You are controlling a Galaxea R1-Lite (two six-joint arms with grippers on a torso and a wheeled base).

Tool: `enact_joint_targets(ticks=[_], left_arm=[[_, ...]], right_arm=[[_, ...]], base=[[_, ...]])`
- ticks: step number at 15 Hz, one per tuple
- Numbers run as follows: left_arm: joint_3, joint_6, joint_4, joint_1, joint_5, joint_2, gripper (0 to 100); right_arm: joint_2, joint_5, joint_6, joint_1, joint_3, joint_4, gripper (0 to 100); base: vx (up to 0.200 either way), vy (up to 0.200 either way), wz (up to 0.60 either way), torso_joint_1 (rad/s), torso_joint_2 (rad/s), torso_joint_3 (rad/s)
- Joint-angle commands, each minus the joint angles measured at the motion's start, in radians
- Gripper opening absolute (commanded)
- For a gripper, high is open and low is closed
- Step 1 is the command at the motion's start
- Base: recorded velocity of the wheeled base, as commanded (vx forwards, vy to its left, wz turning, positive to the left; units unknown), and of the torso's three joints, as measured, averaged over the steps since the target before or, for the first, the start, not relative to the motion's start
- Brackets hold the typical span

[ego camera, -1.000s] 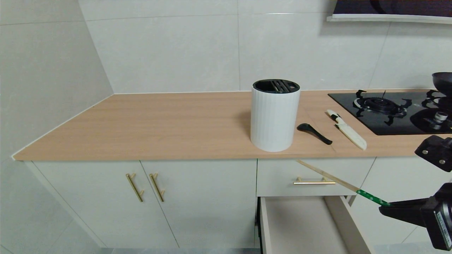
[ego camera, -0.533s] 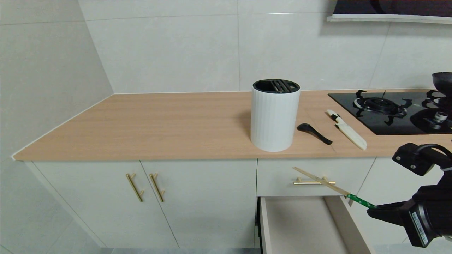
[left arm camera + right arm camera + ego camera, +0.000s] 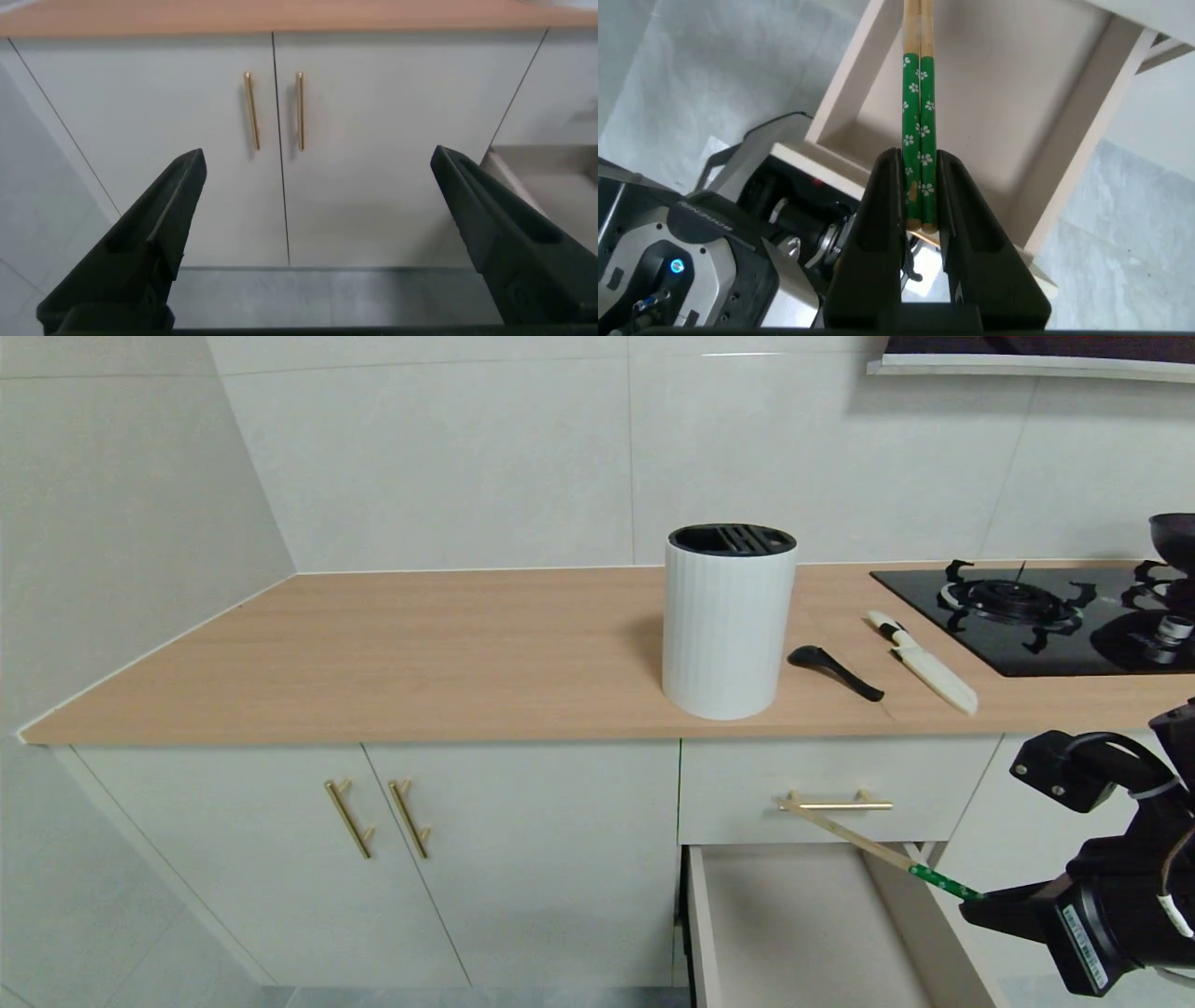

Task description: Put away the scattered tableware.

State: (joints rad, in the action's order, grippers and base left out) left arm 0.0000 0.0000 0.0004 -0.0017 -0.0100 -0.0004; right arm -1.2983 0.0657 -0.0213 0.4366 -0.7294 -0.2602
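The pair of chopsticks (image 3: 868, 840) (image 3: 918, 112), plain wood with green flowered ends, sat pinched by those green ends in the right claw (image 3: 976, 899) (image 3: 920, 215), whose two fingers were closed narrowly on them. Their long axis ran from the claw up and toward the robot's left, so the free tips hung in front of the gold handle (image 3: 836, 805) of the closed upper drawer, above the open drawer (image 3: 695, 933) (image 3: 990, 112). The drawer's pale floor lay below and to the left of the claw, and the right arm was plainly the nearer one. The coming move therefore seemed to depend on lowering the sticks along that line into the cavity. The left claw (image 3: 318, 163) stood spread wide, holding nothing, facing the double cabinet doors (image 3: 276, 149). On the bench (image 3: 420, 653) above, a black spoon (image 3: 834, 672) and a white knife (image 3: 924, 663) lay just beside the ribbed white holder (image 3: 728, 625), apart from each other. Compared with a second earlier, the head camera had tilted slightly, yet the sticks had also dropped against the cabinet, their tips going from just under the bench edge to handle height, and the claw had shifted left toward the drawer.
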Motion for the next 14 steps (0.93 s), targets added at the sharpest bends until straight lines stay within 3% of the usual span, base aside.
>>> enact_joint_targets(ticks=[1, 14], left_arm=[[0.0, 0.002, 0.0, 0.0, -0.001, 0.0, 100], [0.0, 0.0, 0.0, 0.0, -0.001, 0.0, 100]], right_arm=[[-0.016, 0.0, 0.0, -0.001, 0.001, -0.001, 0], [-0.085, 0.0, 0.0, 0.001, 0.002, -0.001, 0]], base=[[0.0, 0.0, 0.0, -0.178, 0.46, 0.251], [0.0, 0.0, 0.0, -0.16, 0.47, 0.298]])
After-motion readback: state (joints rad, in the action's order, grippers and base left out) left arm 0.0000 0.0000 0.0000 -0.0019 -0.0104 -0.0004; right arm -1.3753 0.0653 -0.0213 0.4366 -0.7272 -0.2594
